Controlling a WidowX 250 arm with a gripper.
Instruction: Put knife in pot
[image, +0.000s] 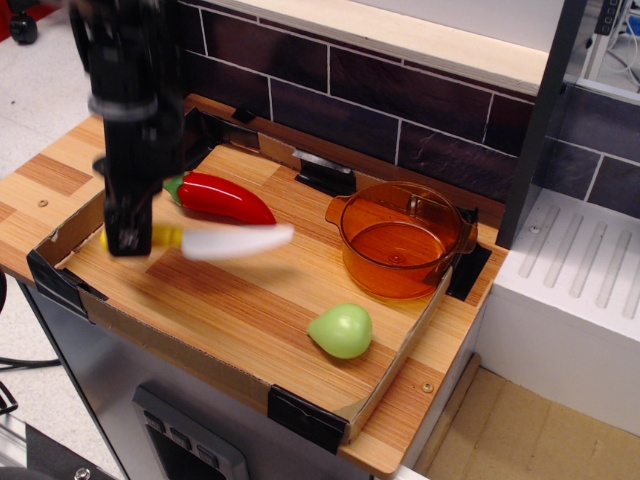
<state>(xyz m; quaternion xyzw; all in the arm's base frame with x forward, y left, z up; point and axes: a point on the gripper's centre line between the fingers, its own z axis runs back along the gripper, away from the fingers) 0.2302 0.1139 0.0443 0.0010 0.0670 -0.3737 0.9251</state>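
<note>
The knife (225, 241) has a yellow handle and a broad white blade. It hangs level above the wooden board, blurred by motion, blade pointing right. My gripper (130, 238) is shut on its yellow handle at the left of the tray. The orange translucent pot (400, 240) stands open and upright at the back right of the board, well to the right of the knife tip.
A red pepper (222, 198) lies just behind the knife. A green fruit (341, 330) sits near the front edge, in front of the pot. A low cardboard rim (60, 272) edges the board. A dark brick wall (380, 100) stands behind.
</note>
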